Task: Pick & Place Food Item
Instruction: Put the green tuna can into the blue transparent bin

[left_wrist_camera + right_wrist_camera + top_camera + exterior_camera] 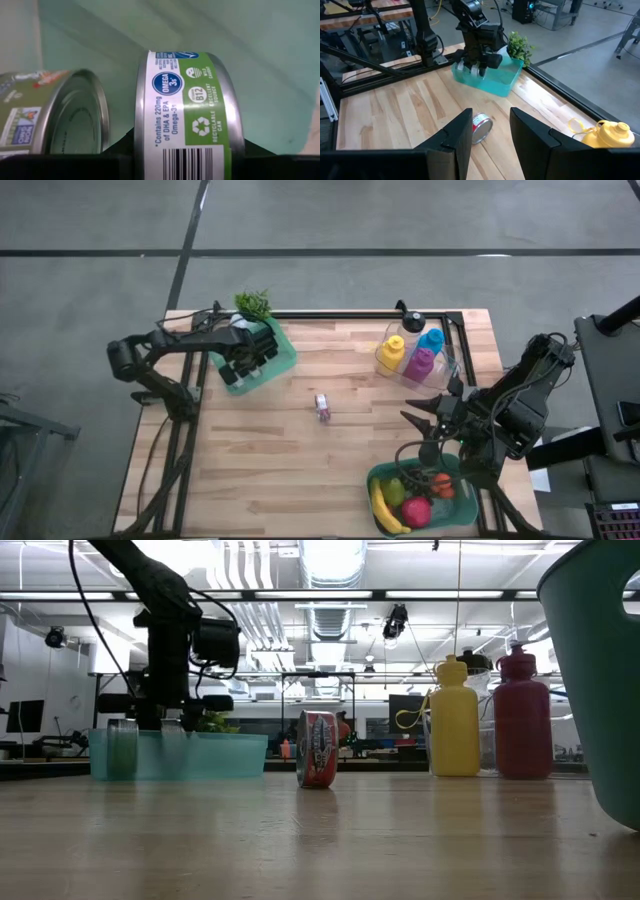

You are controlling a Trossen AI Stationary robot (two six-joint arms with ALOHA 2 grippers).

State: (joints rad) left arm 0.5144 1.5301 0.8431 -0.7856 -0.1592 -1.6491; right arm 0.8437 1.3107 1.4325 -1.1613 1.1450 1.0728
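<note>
Landmark: the teal bin (283, 358) at the far left of the wooden table (280, 460); every place below is given from it
Left gripper (243, 365): down inside the teal bin, fingers clamped on a green-labelled can (187, 120) standing on edge; a second can (55, 117) lies just beside it in the same bin
Plant (253, 304): a small green sprig at the bin's far rim, near the arm's wrist
Step in hand, as I judge it: either lifting this can out of the bin or setting it down in it; the pictures do not settle which
Doing it well: keep the can square between the fingers, move straight up or down, clear of the neighbour can and the bin wall
Red can (322, 407): on bare wood to the right of the bin, well apart from it, on its edge, so it may roll if nudged
Bottles (410, 352): yellow, blue and magenta, far to the right of the bin
Right gripper (490, 131): waits far right of the bin, jaws apart and holding nothing, near a green basket (470, 515) of fruit
</note>
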